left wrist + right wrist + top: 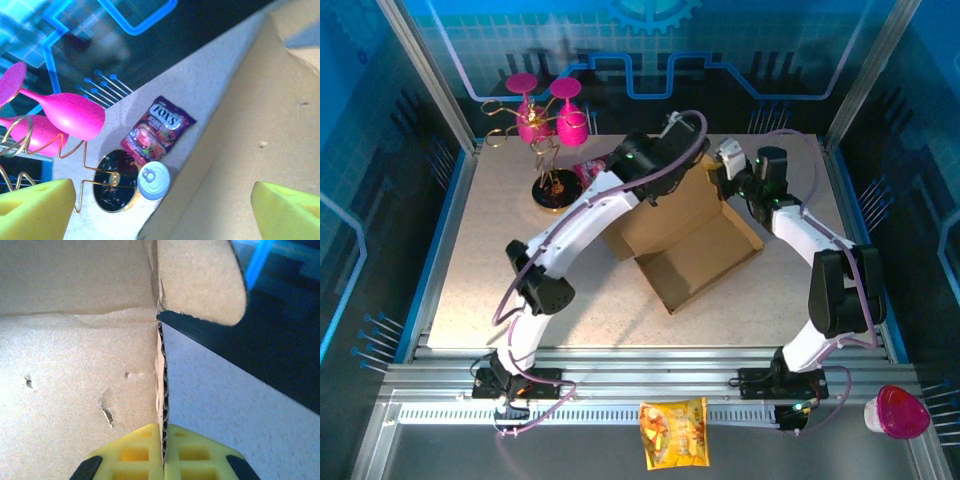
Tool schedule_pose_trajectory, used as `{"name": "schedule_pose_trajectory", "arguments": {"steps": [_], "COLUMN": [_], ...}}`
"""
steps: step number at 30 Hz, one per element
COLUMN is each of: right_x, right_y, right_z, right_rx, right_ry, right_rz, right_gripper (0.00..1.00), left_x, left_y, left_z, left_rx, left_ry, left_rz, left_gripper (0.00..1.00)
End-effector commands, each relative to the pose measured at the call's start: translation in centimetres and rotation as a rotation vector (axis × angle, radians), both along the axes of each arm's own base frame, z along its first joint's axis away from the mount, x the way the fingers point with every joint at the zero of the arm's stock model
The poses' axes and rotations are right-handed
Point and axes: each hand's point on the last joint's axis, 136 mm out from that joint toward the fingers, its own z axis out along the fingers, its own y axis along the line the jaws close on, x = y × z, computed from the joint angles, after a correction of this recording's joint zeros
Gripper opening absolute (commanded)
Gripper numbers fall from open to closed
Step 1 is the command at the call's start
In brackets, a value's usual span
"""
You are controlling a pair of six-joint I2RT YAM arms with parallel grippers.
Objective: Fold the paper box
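The paper box sits near the middle of the desk, slightly right of centre, its shallow tray open upward and a broad rear panel raised at the far side beneath the left arm's wrist. The right tool is pinched tight on the paper box: in the right wrist view its 2 yellow fingers press together on the thin corrugated edge of an upright wall, with a rounded flap standing just above and bare desk to the right of the wall. The left tool stands wide, its 2 yellow pads far apart at the bottom corners of the left wrist view and holding nothing; the brown panel rises along the right side between them. Beyond it on the desk lie a purple candy packet, a small tin with a pull-tab lid just beside it, and a gold wire rack carrying 2 pink glasses. On the front rail lie an orange snack bag and, far right, a pink cup.
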Motion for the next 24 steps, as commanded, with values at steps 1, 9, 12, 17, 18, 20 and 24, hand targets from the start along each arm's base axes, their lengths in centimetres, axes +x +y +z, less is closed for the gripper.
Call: {"name": "schedule_pose_trajectory", "arguments": {"steps": [1,9,12,17,18,20,24], "right_x": [-0.1,-0.6,-0.7,-0.5,-0.5,-0.4,-0.4], "right_y": [-1.3,-3.9,-4.6,-4.8,-4.7,-4.8,-4.8], "right_z": [4.9,3.3,2.4,2.2,2.0,2.0,1.9], "right_rx": [0.109,0.161,0.175,0.186,0.184,0.183,0.183], "right_ry": [-0.188,-0.187,-0.173,-0.169,-0.167,-0.166,-0.159], "right_rz": [-0.027,-0.111,-0.131,-0.126,-0.123,-0.123,-0.117], "right_gripper": [0.00,0.00,0.00,0.00,0.00,0.00,0.00], "left_x": [-3.9,-7.1,-7.8,-7.2,-6.6,-5.6,-3.4], "left_y": [5.0,12.0,11.9,10.2,10.0,10.1,10.7], "left_z": [6.2,-3.9,-7.9,-12.3,-12.6,-12.9,-12.8], "left_rx": [-0.441,-1.094,-1.102,-1.114,-1.120,-1.101,-0.979], "left_ry": [-0.015,0.444,0.567,0.651,0.633,0.584,0.489], "left_rz": [0.164,0.450,0.442,0.355,0.335,0.301,0.233], "left_gripper": [0.92,0.47,0.49,0.60,0.61,0.62,0.63]}}
